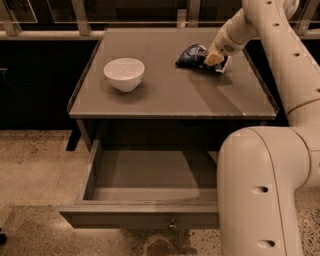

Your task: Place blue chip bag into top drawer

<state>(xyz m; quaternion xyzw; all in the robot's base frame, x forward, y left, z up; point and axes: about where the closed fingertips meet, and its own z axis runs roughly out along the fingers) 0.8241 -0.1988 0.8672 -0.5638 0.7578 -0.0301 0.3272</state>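
The blue chip bag [192,54] lies crumpled at the back right of the table top [165,95]. My gripper [215,58] comes down from the right onto the bag's right end and is closing on it, with the bag still on the surface. The top drawer [140,218] under the table is pulled out toward the camera. Its inside is bare and its small round knob [171,225] shows on the front panel.
A white bowl [124,73] stands on the left half of the table. My arm's large white links [265,190] fill the right side, in front of the drawer's right end. A railing and dark windows [80,15] run behind the table. The floor is speckled stone.
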